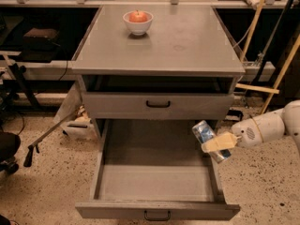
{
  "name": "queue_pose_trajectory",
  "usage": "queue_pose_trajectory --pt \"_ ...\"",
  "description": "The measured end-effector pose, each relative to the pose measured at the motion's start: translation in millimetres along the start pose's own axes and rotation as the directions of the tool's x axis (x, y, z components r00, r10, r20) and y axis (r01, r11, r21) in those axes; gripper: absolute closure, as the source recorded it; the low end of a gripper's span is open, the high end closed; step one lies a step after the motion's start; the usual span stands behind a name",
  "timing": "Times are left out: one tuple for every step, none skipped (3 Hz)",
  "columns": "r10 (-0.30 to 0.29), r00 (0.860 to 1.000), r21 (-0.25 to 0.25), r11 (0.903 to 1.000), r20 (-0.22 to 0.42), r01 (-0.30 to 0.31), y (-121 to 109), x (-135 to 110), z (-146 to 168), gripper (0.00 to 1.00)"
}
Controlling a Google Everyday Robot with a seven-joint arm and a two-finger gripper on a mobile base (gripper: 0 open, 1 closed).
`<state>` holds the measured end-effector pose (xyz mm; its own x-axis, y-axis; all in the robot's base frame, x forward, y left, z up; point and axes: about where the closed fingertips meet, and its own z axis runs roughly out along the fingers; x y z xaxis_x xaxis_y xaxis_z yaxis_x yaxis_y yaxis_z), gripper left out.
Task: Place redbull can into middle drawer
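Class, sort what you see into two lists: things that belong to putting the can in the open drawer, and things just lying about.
Job: redbull can, tilted by the drawer's right wall; gripper at right, shut on the can; middle drawer, pulled open.
Lying about: apple, in the white bowl on the cabinet top; closed drawer front above.
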<state>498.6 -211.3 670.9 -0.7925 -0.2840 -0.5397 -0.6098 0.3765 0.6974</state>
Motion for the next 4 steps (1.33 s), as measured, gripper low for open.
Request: queue_pose_trajectory --pt "0.000 1.000 0.001 1.0000 0.021 0.000 -1.7 -6.5 2.7 1.00" --pt "0.014 0.999 0.115 0.9933 0.029 -0.018 -27.6 15.3 26.2 1.00" --pt "0.008 0.999 0.312 0.9497 0.054 -0.025 -64.1 57.0 63.6 1.00" --pt "-0.079 0.996 0.403 0.9132 0.037 0.058 -64.3 51.9 82.2 1.00"
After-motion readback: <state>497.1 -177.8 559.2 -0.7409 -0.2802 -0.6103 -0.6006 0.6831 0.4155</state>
